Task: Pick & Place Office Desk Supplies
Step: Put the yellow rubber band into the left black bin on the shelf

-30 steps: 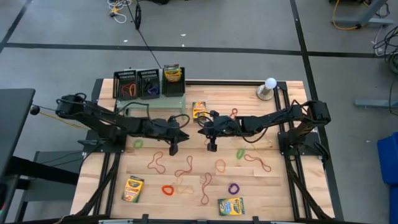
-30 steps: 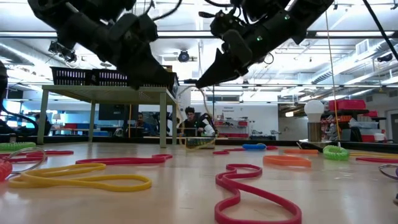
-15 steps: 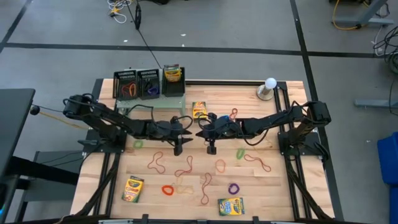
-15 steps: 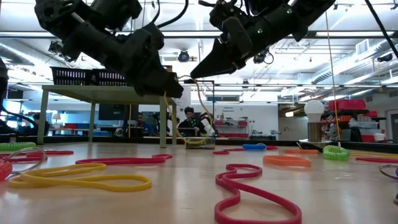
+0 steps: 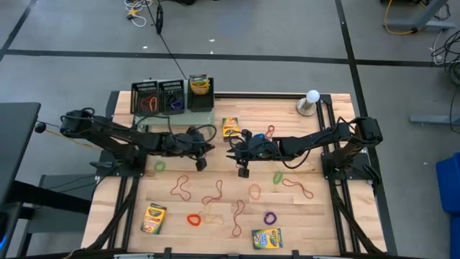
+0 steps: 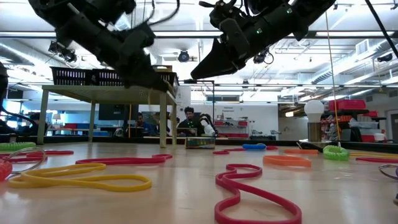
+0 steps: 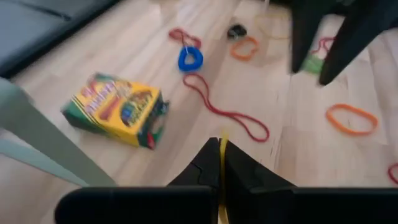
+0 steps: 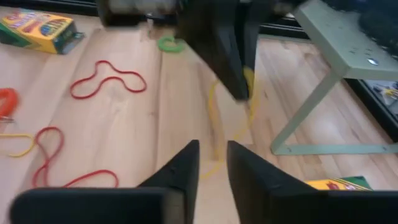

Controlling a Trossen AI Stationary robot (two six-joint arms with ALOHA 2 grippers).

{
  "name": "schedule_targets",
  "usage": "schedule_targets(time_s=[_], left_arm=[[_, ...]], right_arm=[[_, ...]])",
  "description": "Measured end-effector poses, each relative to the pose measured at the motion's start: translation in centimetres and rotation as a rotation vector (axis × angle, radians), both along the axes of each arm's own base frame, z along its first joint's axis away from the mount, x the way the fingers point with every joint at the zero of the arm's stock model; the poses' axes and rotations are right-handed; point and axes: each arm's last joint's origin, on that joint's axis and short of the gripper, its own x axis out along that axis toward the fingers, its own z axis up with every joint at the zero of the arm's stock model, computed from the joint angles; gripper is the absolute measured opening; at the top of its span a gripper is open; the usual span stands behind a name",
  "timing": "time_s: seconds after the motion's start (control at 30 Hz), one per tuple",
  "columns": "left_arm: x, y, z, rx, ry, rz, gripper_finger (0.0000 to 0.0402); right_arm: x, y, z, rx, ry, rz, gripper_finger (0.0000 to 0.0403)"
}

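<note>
Rubber bands, thin loops in red, orange, purple and green (image 5: 217,196), lie mostly scattered over the near half of the pale wooden table (image 5: 316,216), along with three small yellow-and-green crayon boxes, at near left (image 5: 154,218), near centre-right (image 5: 266,238) and far centre (image 5: 230,126); so most of the sorting looks undone; on the pale green perforated stand (image 5: 176,115) at far left, three small black mesh trays (image 5: 159,95) already hold some bands and one crayon box (image 5: 198,86), a modest start; the left gripper (image 7: 221,165) is above the table's middle, fingers pinched together on a thin yellow rubber band (image 7: 222,147) that shows as a strip between them and, in the right wrist view, hangs below them as a loop (image 8: 231,127); the right gripper (image 8: 211,163) is just to its right, fingers slightly apart with nothing between them, facing that dangling yellow band, which hangs near but apart from it; the carry to the trays remains.
</note>
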Motion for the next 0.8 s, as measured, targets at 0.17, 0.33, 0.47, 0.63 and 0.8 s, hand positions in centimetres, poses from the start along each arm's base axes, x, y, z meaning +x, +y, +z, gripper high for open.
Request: schedule_targets(time_s=[0.17,0.33,0.47,0.63,0.8], left_arm=[[-2.4,0.2,3.0,0.032,-0.04,0.041,0.0004],[-5.6,0.4,7.5,0.097,-0.067,0.142,0.0003],[-8.1,0.7,11.3,0.154,-0.059,0.26,0.0002],[-10.8,1.5,15.9,0.233,-0.05,0.433,0.0002],[-12.8,2.6,19.3,0.316,-0.022,0.572,0.0002]], right_arm=[[-0.1,-0.1,-0.2,-0.019,0.022,-0.009,0.0119],[-0.1,-0.2,-0.2,-0.035,0.032,-0.002,0.0102],[-0.1,-0.4,-0.2,-0.035,0.033,-0.006,0.0075],[-0.1,-0.4,-0.3,-0.037,0.035,-0.003,0.0043],[-0.1,-0.4,-0.3,-0.039,0.035,0.003,0.0019]])
